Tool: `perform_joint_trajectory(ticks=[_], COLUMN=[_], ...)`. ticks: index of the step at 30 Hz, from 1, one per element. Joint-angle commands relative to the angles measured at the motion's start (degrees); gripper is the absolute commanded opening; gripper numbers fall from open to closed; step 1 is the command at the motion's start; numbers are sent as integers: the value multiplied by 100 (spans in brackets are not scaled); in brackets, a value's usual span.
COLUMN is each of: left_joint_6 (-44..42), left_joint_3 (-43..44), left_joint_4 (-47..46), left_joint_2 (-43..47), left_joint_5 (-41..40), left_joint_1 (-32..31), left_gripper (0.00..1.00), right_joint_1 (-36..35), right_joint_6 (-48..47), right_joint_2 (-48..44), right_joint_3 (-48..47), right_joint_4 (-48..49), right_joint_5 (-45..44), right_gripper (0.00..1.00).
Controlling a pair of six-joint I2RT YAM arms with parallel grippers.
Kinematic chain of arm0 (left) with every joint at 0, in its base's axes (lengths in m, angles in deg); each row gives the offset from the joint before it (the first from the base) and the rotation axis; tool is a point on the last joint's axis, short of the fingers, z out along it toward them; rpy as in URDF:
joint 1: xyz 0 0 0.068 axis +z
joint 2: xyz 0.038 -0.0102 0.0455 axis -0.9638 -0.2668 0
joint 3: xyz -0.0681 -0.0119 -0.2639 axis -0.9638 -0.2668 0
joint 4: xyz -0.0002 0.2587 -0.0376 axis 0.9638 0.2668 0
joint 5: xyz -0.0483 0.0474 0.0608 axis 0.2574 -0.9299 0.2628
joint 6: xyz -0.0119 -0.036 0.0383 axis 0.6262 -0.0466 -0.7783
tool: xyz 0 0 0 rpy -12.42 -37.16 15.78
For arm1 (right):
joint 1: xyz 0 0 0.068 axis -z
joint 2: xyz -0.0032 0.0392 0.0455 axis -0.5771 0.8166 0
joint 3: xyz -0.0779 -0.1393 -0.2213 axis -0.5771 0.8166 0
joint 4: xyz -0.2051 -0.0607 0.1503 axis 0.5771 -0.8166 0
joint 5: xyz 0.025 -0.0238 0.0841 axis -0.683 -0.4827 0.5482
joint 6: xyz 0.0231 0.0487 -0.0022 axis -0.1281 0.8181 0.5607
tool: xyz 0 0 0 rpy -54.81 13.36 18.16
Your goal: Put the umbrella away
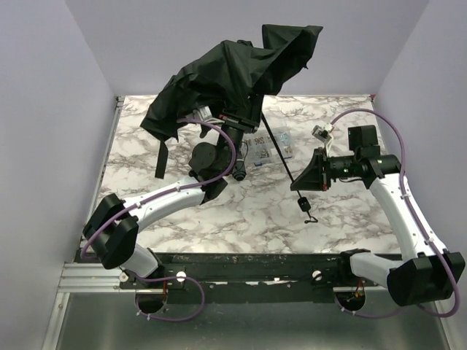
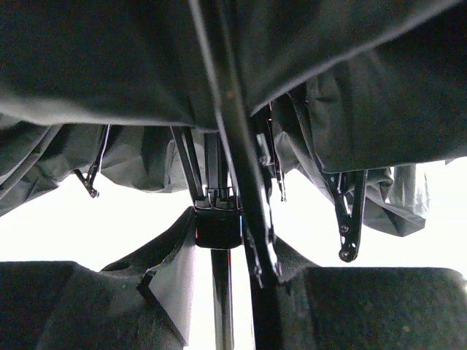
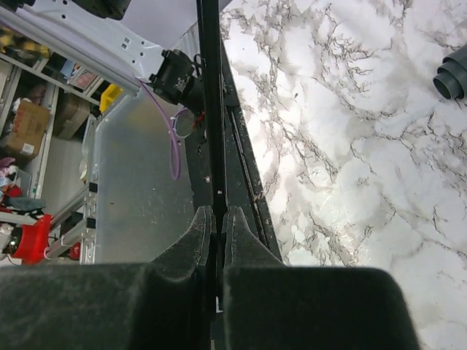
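Note:
The umbrella [image 1: 233,69] hangs half-collapsed above the back of the marble table [image 1: 241,219], its black canopy bunched and drooping to the left. My left gripper [image 1: 235,122] reaches up under the canopy and is shut on the umbrella's runner and ribs [image 2: 219,226]; its fingers [image 2: 73,306] flank the centre pole. The thin black shaft [image 1: 277,146] slants down to the right, where my right gripper [image 1: 298,184] is shut on it near the handle end. In the right wrist view the shaft [image 3: 210,87] runs straight between my right gripper's [image 3: 218,215] pinched fingertips. The loop strap [image 1: 309,211] dangles below.
A clear plastic compartment box lies on the table under the shaft. A dark grey tube end [image 3: 452,73] shows at the right wrist view's upper right. The black rail [image 1: 241,262] marks the table's near edge, with grey walls on both sides.

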Motion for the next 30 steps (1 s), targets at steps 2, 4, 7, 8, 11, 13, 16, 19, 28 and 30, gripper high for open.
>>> perform_joint_trajectory(ticks=[2,4,7,8,11,13,16,19,28,30], left_joint_6=[387,846,1262,1325,1475,1491,1476,1474,838,531], left_joint_3=[55,3,-206,-293,-457,-540,-546,-532,-1050,-1378], left_joint_4=[-63,172,290,278,230,124,35,-16,462,815], left_joint_2=[251,233,183,164,66,-16,-149,-276,307,700], left_joint_5=[497,925,1457,1572,1846,1806,1670,1514,2382,2902], left_joint_1=[19,-21,-224,-302,-648,-900,-1201,-1411,-1416,-1422], left_gripper=[0,0,0,0,0,0,0,0,69,77], right_joint_1=[-21,-22,-18,-22,-22,-22,-18,-20,390,562], right_joint_6=[389,1164,1613,1609,2108,2519,2882,3288,2971,2927], right_joint_2=[277,274,653,862,1193,1274,1330,1226,1027,1131], right_joint_3=[-437,-593,-1254,-1482,-1668,-1589,-1520,-1269,-1570,-1923], right_joint_4=[407,1392,1912,1933,2646,3206,3665,4186,3801,3701], right_joint_5=[-189,-367,-550,-546,-611,-673,-762,-754,-958,-1060], right_gripper=[1,0,0,0,0,0,0,0,0,0])
